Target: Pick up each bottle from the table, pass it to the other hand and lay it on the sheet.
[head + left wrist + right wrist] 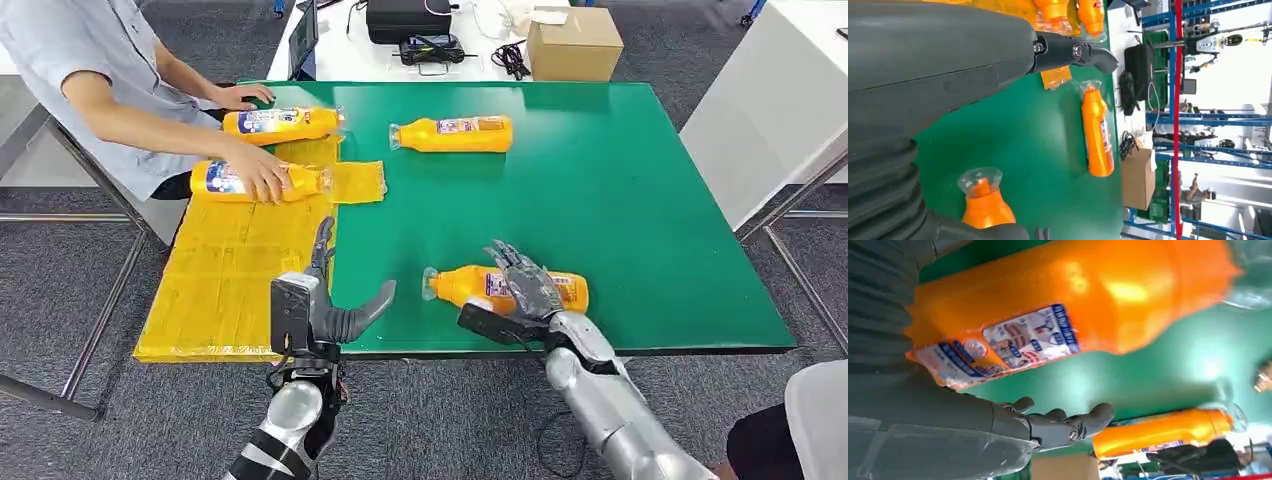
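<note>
Green covers the whole surface (640, 200), and along its left side lies the yellow sheet (230, 290), spread flat — the landing place the task names. Two orange bottles already lie on their sides at the sheet's far end: one (282, 122) near the surface's back edge, another (262, 180) just in front of it under the palm of a person's hand (260, 172), perhaps being straightened or taken away. A third bottle (452, 133) lies on bare green near the back, well apart from both robot hands, evidently waiting its turn. The nearest bottle (505, 288) lies on its side close to the front edge, clear cap pointing toward the sheet; each bottle looks full of orange liquid. Over this one sits the right robot hand (520, 290), fingers spread across the label and thumb low at the near side — around the bottle but, as far as I can judge, not yet clamped, with the bottle resting on the green. The left robot hand (335, 300) waits at the sheet's edge, fingers apart and holding nothing, placed well to receive the handover. A cardboard box (574, 42) stands on the white table beyond.
</note>
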Available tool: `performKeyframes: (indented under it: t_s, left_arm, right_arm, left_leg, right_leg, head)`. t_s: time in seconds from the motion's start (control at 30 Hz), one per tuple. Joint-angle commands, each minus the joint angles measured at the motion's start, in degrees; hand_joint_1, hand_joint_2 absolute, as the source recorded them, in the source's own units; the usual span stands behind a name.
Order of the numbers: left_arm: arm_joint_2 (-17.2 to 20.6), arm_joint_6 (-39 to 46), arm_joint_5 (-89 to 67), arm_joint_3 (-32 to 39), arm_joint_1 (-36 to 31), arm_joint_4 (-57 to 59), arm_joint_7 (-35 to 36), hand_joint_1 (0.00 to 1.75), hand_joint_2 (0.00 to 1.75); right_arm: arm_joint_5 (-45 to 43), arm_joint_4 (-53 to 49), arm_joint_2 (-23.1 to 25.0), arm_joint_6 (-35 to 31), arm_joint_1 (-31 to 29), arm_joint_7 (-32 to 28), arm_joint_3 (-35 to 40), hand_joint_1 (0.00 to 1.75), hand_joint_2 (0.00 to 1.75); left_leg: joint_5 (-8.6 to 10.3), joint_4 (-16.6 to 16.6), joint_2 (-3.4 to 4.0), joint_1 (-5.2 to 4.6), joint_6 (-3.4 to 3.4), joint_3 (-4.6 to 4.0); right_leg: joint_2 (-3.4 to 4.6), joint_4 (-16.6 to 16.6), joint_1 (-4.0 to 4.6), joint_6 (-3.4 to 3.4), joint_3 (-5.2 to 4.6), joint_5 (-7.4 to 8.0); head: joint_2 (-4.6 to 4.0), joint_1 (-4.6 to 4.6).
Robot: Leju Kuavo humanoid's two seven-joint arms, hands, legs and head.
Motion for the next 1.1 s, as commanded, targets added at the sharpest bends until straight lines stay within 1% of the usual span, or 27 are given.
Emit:
performKeyframes:
  t_s: [0.03,0.07,0.1,0.13,0.2,0.23,0.3,0.37,0.47,0.53,0.67,0.7,0.73,0.77,0.87,0.9,0.97,1.03,1.07,1.1]
  left_arm:
    - [1.1,-0.3,0.0,-0.6,-1.5,0.8,0.4,0.00,1.75]
    - [1.1,-0.2,-0.1,-0.1,-1.1,0.5,0.8,0.00,1.75]
    - [1.1,-0.2,-0.1,0.1,-0.9,0.4,1.0,0.00,1.75]
    - [1.2,-0.4,-0.1,0.3,-0.8,0.4,1.1,0.00,1.75]
    - [1.2,-0.3,-0.2,0.9,-0.4,0.3,1.4,0.00,1.75]
    - [1.2,-0.2,-0.3,1.0,-0.3,0.4,1.4,0.00,1.75]
    - [1.1,-0.4,-0.4,1.0,-0.4,0.8,1.5,0.00,1.75]
    - [1.1,-0.4,-0.4,1.0,-0.4,0.8,1.5,0.00,1.75]
    - [1.1,-0.4,-0.4,1.0,-0.4,0.8,1.5,0.00,1.75]
    - [1.1,-0.4,-0.4,1.0,-0.4,0.8,1.5,0.00,1.75]
    - [1.1,-0.4,-0.4,1.0,-0.4,0.8,1.5,0.00,1.75]
    - [1.1,-0.4,-0.4,1.0,-0.4,0.8,1.5,0.00,1.75]
    - [1.1,-0.4,-0.4,1.0,-0.4,0.8,1.5,0.00,1.75]
    - [1.1,-0.4,-0.4,1.0,-0.4,0.8,1.5,0.00,1.75]
    - [1.1,-0.4,-0.4,1.0,-0.4,0.8,1.5,0.00,1.75]
    - [1.1,-0.4,-0.4,0.9,-0.6,1.1,1.5,0.00,1.75]
    - [1.0,-0.6,-0.2,0.9,-0.8,1.7,1.7,0.00,1.75]
    - [0.9,-0.4,-0.1,1.0,-0.8,2.0,1.9,0.00,1.75]
    - [1.0,-0.3,0.0,1.3,-0.8,2.1,2.0,0.00,1.75]
    - [1.0,-0.2,0.0,1.3,-0.7,2.0,2.0,0.00,1.75]
  right_arm:
    - [0.8,0.6,-2.5,-0.2,-2.9,1.1,5.7,0.00,1.75]
    - [3.2,1.3,-3.0,0.7,-3.6,4.5,7.1,0.00,1.75]
    - [4.2,2.0,-3.3,1.6,-4.3,5.6,7.8,0.00,1.75]
    - [5.1,2.6,-3.6,1.6,-4.8,7.1,8.2,0.00,1.75]
    - [7.2,4.3,-3.4,0.5,-5.5,10.5,8.3,0.00,1.75]
    - [8.5,5.0,-3.3,-0.9,-5.9,11.5,8.4,0.00,1.75]
    - [7.3,6.0,-2.4,-0.2,-5.9,10.7,6.9,0.00,1.75]
    - [7.3,6.0,-2.4,-0.2,-5.9,10.7,6.9,0.00,1.75]
    - [7.3,6.0,-2.4,-0.2,-5.9,10.7,6.9,0.00,1.75]
    - [7.3,6.0,-2.4,-0.2,-5.9,10.7,6.9,0.00,1.75]
    - [7.3,6.0,-2.4,-0.2,-5.9,10.7,6.9,0.00,1.75]
    - [7.3,6.0,-2.4,-0.2,-5.9,10.7,6.9,0.00,1.75]
    - [7.3,6.0,-2.4,-0.2,-5.9,10.7,6.9,0.00,1.75]
    - [7.3,6.0,-2.4,-0.2,-5.9,10.7,6.9,0.00,1.75]
    - [7.3,6.0,-2.4,-0.2,-5.9,10.7,6.9,0.00,1.75]
    - [7.2,6.2,-2.4,0.1,-5.9,10.5,6.9,0.00,1.75]
    - [6.9,7.4,-2.3,1.1,-6.0,10.4,6.8,0.00,1.75]
    - [6.8,9.2,-2.0,1.9,-6.3,11.3,6.6,0.00,1.75]
    - [7.0,10.8,-1.9,2.5,-6.8,13.0,6.4,0.00,1.75]
    - [7.4,11.6,-2.1,2.6,-7.1,13.7,6.4,0.00,1.75]
  left_leg:
    - [-0.13,0.0,0.14,0.04,-0.11,0.21]
    - [-0.09,0.0,0.13,0.03,-0.09,0.15]
    - [-0.05,0.0,0.09,0.02,-0.07,0.09]
    - [-0.11,0.0,0.16,0.04,-0.11,0.22]
    - [-0.04,0.0,0.11,0.00,-0.06,0.07]
    - [-0.10,0.0,0.16,0.03,-0.11,0.19]
    - [-0.06,0.0,0.13,0.01,-0.08,0.13]
    - [-0.10,0.0,0.17,0.04,-0.12,0.23]
    - [-0.03,0.0,0.09,0.01,-0.07,0.08]
    - [-0.12,0.0,0.17,0.06,-0.15,0.26]
    - [-0.04,0.0,0.09,0.00,-0.06,0.08]
    - [-0.16,0.0,0.23,0.07,-0.16,0.35]
    - [-0.06,0.0,0.12,0.03,-0.08,0.12]
    - [-0.11,0.0,0.14,0.04,-0.12,0.22]
    - [-0.03,0.0,0.07,0.00,-0.06,0.06]
    - [-0.09,0.0,0.13,0.04,-0.10,0.17]
    - [-0.02,0.0,0.05,0.00,-0.06,0.04]
    - [-0.13,0.0,0.16,0.07,-0.16,0.29]
    - [-0.02,0.0,0.05,0.02,-0.06,0.07]
    - [-0.07,0.0,0.09,0.04,-0.10,0.16]
  right_leg:
    - [0.12,0.0,0.05,-0.16,0.18,-0.08]
    - [0.11,0.0,0.04,-0.12,0.13,-0.04]
    - [0.07,0.0,0.02,-0.09,0.08,-0.02]
    - [0.14,0.0,0.05,-0.15,0.18,-0.06]
    - [0.10,0.0,0.00,-0.08,0.04,-0.01]
    - [0.14,0.0,0.04,-0.15,0.16,-0.05]
    - [0.12,0.0,0.02,-0.11,0.11,-0.02]
    - [0.15,0.0,0.05,-0.17,0.21,-0.04]
    - [0.08,0.0,0.02,-0.08,0.06,0.00]
    - [0.15,0.0,0.07,-0.19,0.23,-0.08]
    - [0.08,0.0,0.01,-0.08,0.06,-0.01]
    - [0.21,0.0,0.09,-0.21,0.31,-0.08]
    - [0.11,0.0,0.04,-0.11,0.11,-0.02]
    - [0.13,0.0,0.05,-0.16,0.20,-0.06]
    - [0.07,0.0,0.01,-0.08,0.05,-0.01]
    - [0.12,0.0,0.04,-0.14,0.16,-0.04]
    - [0.05,0.0,0.01,-0.07,0.04,-0.01]
    - [0.14,0.0,0.08,-0.21,0.26,-0.08]
    - [0.04,0.0,0.02,-0.08,0.08,-0.01]
    - [0.08,0.0,0.05,-0.13,0.16,-0.03]
  head:
    - [0.00,0.00]
    - [0.00,0.02]
    - [0.00,0.02]
    - [0.00,0.00]
    - [0.00,0.00]
    - [0.00,0.00]
    - [0.00,0.00]
    - [0.00,0.02]
    - [0.00,0.00]
    - [0.00,0.00]
    - [0.00,0.00]
    - [0.00,0.00]
    - [0.00,0.00]
    - [0.00,0.00]
    - [0.00,0.00]
    - [0.00,0.02]
    - [0.00,0.02]
    - [0.00,0.00]
    - [0.00,0.02]
    - [0.00,0.00]
